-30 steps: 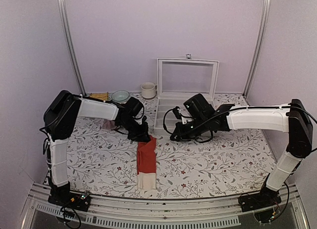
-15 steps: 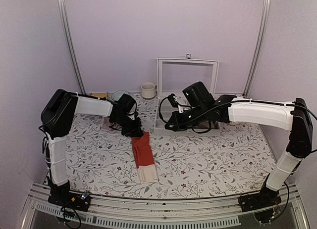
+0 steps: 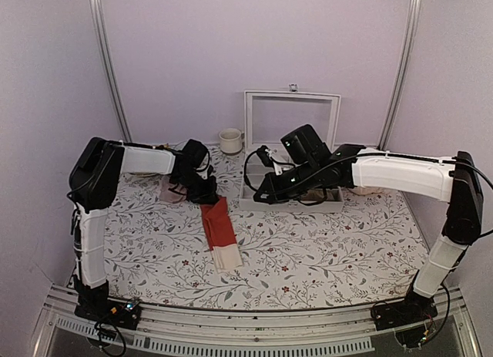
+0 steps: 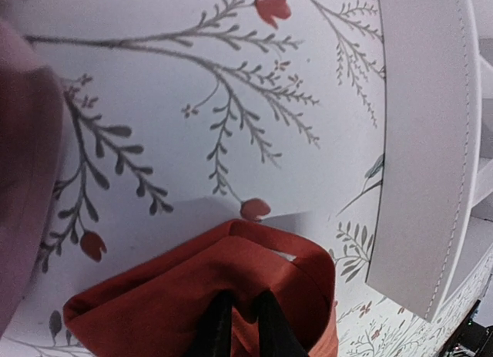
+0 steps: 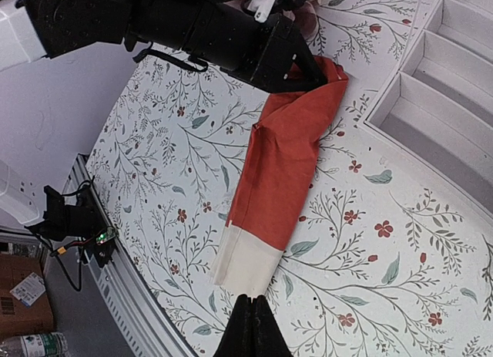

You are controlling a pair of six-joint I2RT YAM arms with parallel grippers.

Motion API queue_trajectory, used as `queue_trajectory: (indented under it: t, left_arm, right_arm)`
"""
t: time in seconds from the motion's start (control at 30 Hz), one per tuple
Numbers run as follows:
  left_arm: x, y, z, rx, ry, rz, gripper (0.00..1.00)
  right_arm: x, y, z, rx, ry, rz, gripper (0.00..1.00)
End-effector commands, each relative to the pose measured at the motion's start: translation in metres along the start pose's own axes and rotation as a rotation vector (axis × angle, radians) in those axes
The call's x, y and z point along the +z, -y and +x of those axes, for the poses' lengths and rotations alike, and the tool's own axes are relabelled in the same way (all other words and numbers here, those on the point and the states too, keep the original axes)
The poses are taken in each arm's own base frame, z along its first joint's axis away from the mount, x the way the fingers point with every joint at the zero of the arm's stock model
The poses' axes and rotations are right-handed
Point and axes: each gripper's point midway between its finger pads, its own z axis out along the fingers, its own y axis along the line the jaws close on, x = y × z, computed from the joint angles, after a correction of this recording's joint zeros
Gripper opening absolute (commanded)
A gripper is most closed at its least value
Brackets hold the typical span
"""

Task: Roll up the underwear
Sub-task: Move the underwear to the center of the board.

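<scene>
— Where is the underwear?
— It lies mid-table as a folded strip, cream waistband toward 5 o'clock. The left gripper pinches its red 11 o'clock end.
— And the right gripper?
— Closed on nothing, at the strip's 2 o'clock, by the white box

Red-orange underwear, cream at the waistband, lies on a white tablecloth printed with grey sprigs and red flowers, beside a white box.

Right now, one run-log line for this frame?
underwear: long folded strip, not rolled yet | left pincer: shut on underwear's red end | right pincer: shut, empty, clear of it
</scene>
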Motion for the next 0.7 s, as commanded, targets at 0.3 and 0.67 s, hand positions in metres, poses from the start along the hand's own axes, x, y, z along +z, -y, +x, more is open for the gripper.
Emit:
queue_trajectory:
  t: [0.3, 0.67]
  left_arm:
    - [0.025, 0.001, -0.033, 0.061, 0.006, -0.003, 0.16]
    - [-0.058, 0.051, -0.064, 0.04, 0.157, 0.138, 0.44]
  right_arm:
    - [0.023, 0.009, 0.022, -0.035, -0.077, 0.003, 0.09]
    - [0.057, 0.013, 0.054, -0.088, -0.174, -0.058, 0.11]
